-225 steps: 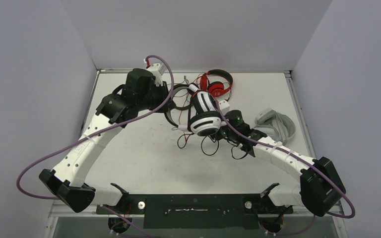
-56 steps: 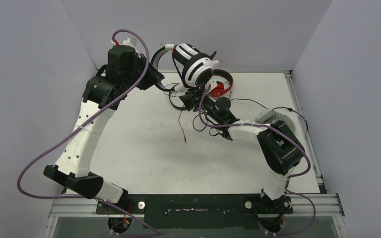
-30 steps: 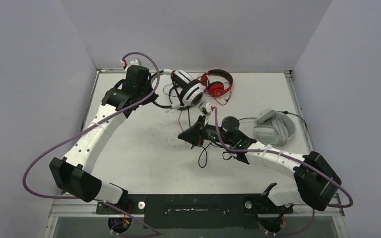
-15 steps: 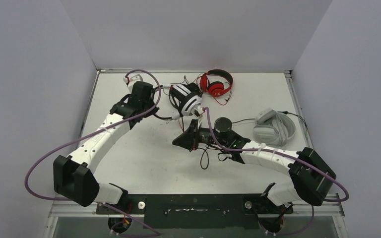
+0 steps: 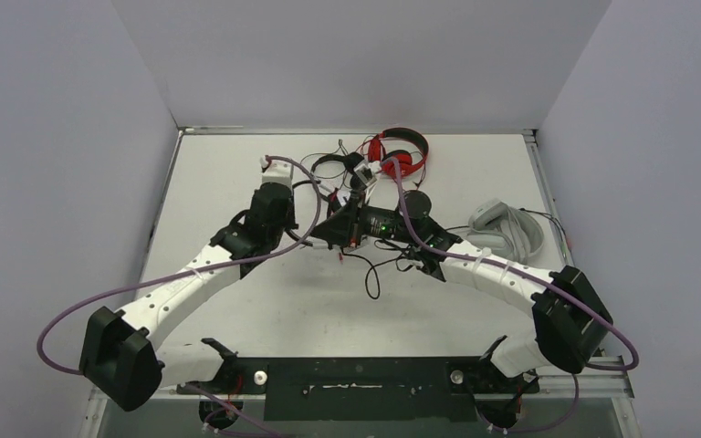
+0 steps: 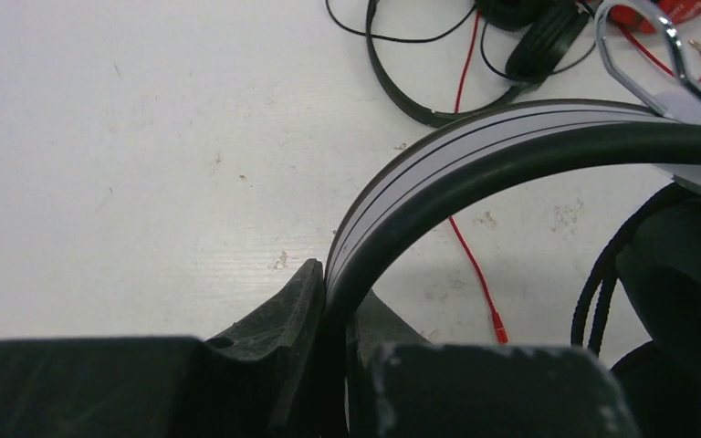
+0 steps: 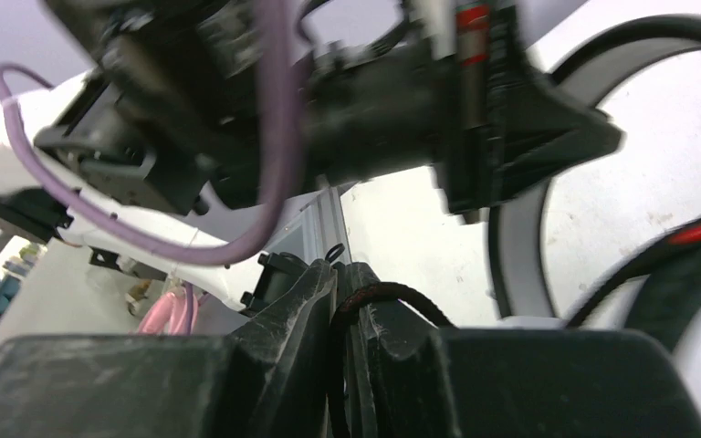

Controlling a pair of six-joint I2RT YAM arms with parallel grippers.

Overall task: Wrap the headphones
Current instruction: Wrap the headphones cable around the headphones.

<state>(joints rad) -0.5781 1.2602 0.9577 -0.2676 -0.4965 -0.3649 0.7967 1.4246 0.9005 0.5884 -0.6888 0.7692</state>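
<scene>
My left gripper (image 6: 338, 294) is shut on the headband of the white-and-black headphones (image 6: 475, 146), well above the table. In the top view the left gripper (image 5: 308, 219) and the right gripper (image 5: 336, 228) meet at the table's middle, and the two arms hide most of that headset. My right gripper (image 7: 347, 290) has its jaws closed on a thin black braided cable (image 7: 392, 297). That cable loops up out of the jaws. The headband (image 7: 511, 246) arcs just beyond it. Loose black cable (image 5: 372, 274) trails on the table below the right gripper.
Black headphones (image 5: 329, 169) and red headphones (image 5: 402, 153) lie at the back middle, with cables tangled between them. A red cable (image 6: 470, 246) runs under the held headband. Light grey headphones (image 5: 508, 230) sit at the right. Walls close in the back and both sides.
The left arm has brought the white-and-black headphones down and toward the middle of the table. The right gripper has moved back and left to meet it, still on the cable.
</scene>
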